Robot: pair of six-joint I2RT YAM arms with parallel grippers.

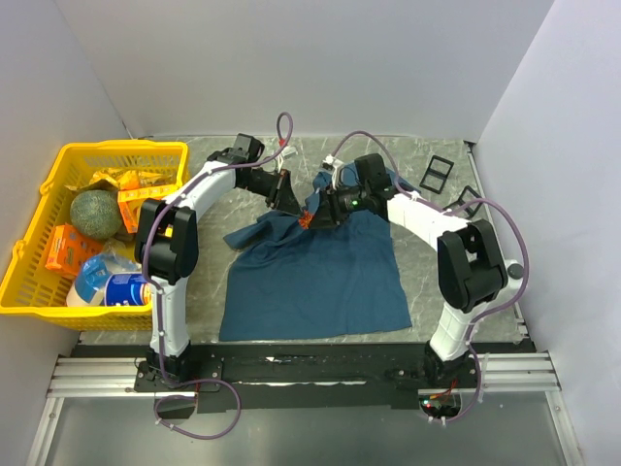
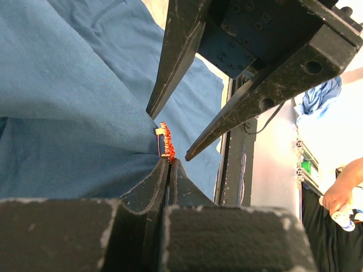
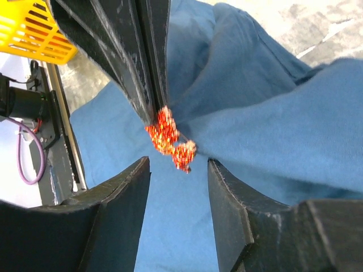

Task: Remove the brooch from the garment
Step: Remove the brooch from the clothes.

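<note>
Left end effector (image 2: 169, 163) was fully closed, tips pinching raised fold of garment (image 2: 68, 85) right at brooch (image 2: 165, 141). Right end effector (image 3: 178, 165) was partly open, holding nothing, one finger either side of brooch, neither touching it. Brooch was red-orange, beaded, pinned to cloth at left tips. Rest of garment lay spread on surface (image 1: 199, 291) below both end effectors. Yellow basket (image 1: 39, 272) sat well left of left end effector.
</note>
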